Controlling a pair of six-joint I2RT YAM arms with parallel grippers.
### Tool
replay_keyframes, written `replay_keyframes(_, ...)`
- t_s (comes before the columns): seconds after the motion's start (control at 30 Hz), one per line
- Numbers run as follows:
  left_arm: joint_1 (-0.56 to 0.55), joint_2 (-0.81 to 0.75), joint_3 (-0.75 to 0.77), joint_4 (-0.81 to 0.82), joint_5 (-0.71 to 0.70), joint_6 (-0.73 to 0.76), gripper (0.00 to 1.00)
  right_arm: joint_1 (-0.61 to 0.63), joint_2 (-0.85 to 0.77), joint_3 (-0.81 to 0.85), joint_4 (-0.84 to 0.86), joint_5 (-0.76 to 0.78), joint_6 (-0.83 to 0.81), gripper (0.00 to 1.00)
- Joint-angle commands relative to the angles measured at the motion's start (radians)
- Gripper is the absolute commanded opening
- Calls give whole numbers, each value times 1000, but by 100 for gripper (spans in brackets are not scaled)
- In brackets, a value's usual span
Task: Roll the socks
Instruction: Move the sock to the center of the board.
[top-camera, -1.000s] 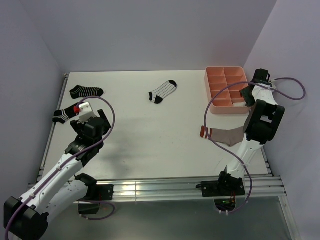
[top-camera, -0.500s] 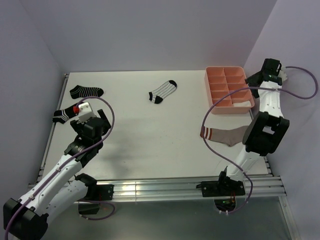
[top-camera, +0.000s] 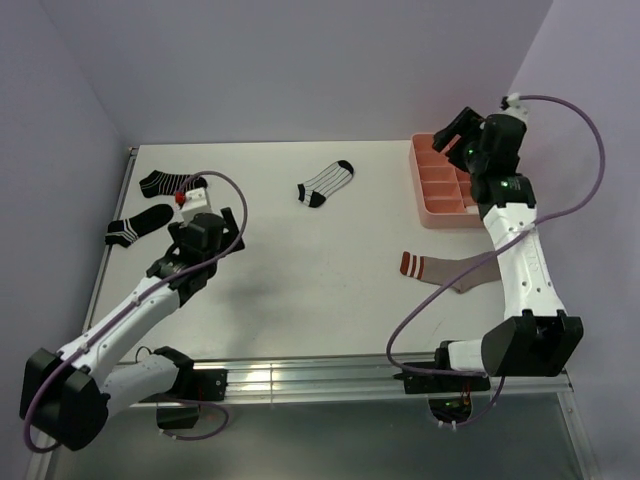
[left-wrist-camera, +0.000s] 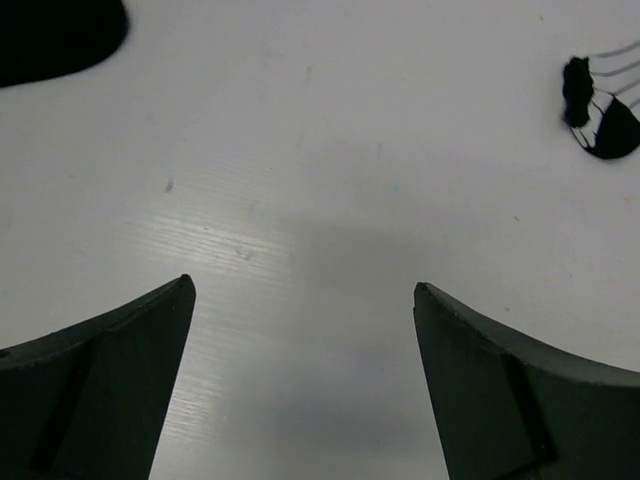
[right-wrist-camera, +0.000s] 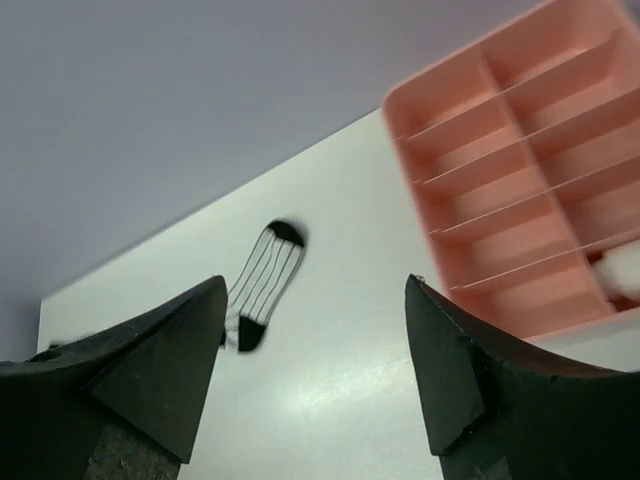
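Observation:
A white thin-striped sock with black toe and heel (top-camera: 326, 183) lies flat at the table's far middle, and it shows in the right wrist view (right-wrist-camera: 262, 285) too. Two black white-striped socks (top-camera: 165, 183) (top-camera: 138, 225) lie at the far left. A taupe sock with a red-white cuff (top-camera: 450, 270) lies flat at the right. My left gripper (top-camera: 232, 222) (left-wrist-camera: 302, 288) hovers open over bare table, right of the black socks. My right gripper (top-camera: 450, 135) (right-wrist-camera: 312, 285) hangs open and empty above the tray's far left corner, facing the striped sock.
A pink divided tray (top-camera: 440, 188) (right-wrist-camera: 520, 170) stands at the far right; something white (right-wrist-camera: 615, 268) lies in one of its near compartments. Walls close in the back and both sides. Bare tabletop (top-camera: 320, 260) spans the middle.
My right arm swung up from the tray's right side to above its far left corner, and its jaws widened. My left arm reached forward and to the right, away from the black socks.

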Motion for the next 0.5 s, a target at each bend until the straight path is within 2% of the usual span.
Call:
replay_keyframes(0.0, 5, 98, 117, 11, 166, -54, 96, 76, -12, -75, 88, -71, -76, 79)
replay_keyframes(0.1, 5, 271, 218, 40, 242, -86, 96, 149, -48, -208, 132, -146, -52, 79)
replay_keyframes(0.23, 5, 470, 371, 93, 318, -145, 93, 220, -145, -330, 172, -141, -44, 78)
replay_keyframes(0.4, 5, 772, 645, 94, 392, -205, 88, 238, -258, -449, 147, -182, -15, 77)
replay_keyframes(0.47, 5, 843, 711, 100, 407, -231, 84, 244, -312, -480, 141, -196, -9, 77)
